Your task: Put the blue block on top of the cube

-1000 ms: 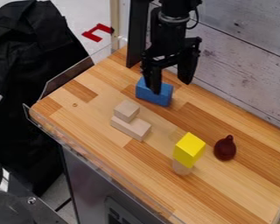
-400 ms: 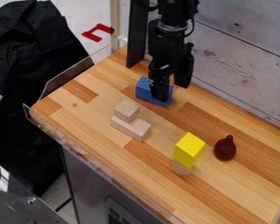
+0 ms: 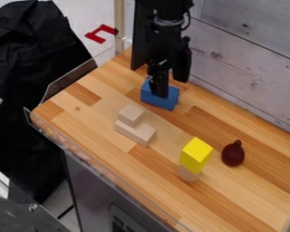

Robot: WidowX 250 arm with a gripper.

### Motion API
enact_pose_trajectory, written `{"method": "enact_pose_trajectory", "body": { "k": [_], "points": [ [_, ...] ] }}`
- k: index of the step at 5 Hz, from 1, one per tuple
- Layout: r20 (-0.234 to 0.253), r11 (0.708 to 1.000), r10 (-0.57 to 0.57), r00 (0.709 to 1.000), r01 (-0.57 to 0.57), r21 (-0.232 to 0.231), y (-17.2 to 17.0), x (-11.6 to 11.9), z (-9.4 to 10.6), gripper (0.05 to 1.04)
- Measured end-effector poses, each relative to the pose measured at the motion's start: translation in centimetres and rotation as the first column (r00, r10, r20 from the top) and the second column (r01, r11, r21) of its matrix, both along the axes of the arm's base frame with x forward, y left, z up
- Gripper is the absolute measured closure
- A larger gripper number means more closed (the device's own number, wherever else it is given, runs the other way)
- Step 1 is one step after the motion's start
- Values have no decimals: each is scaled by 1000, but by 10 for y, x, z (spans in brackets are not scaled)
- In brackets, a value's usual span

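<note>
Nearest, a yellow cube, probably the one meant, sits on a pale wooden peg (image 3: 188, 174), with a dark red pear-shaped thing (image 3: 233, 154) just beside it; farther in, a small pale block (image 3: 131, 114) rests on a longer wooden block (image 3: 136, 132); beyond lies the blue block (image 3: 159, 99), flat on the wooden table (image 3: 244, 195), under the gripper (image 3: 171, 89).

The step in hand looks to be the grasp; it wants the fingers brought down evenly on opposite sides of the blue block, near its middle, then a gentle squeeze, lest it twist or skid; a straight lift, high enough to clear the cube, should follow, since that small perch would topple at a nudge.

The arm (image 3: 166, 34) hangs from the top edge, pointing down beside the pale wall (image 3: 244, 59); its fingers are parted, one ending before the block's near face, the other farther back.
</note>
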State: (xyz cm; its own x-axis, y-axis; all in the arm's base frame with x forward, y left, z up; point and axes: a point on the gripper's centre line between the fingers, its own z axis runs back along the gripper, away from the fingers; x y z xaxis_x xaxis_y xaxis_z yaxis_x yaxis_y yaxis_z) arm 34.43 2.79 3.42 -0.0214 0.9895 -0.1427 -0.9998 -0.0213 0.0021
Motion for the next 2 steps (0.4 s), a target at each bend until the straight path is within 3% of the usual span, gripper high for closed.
{"method": "enact_pose_trajectory", "body": {
  "k": [2],
  "points": [
    [-55, 999, 49, 997, -47, 22, 18, -1, -5, 83]
  ]
}}
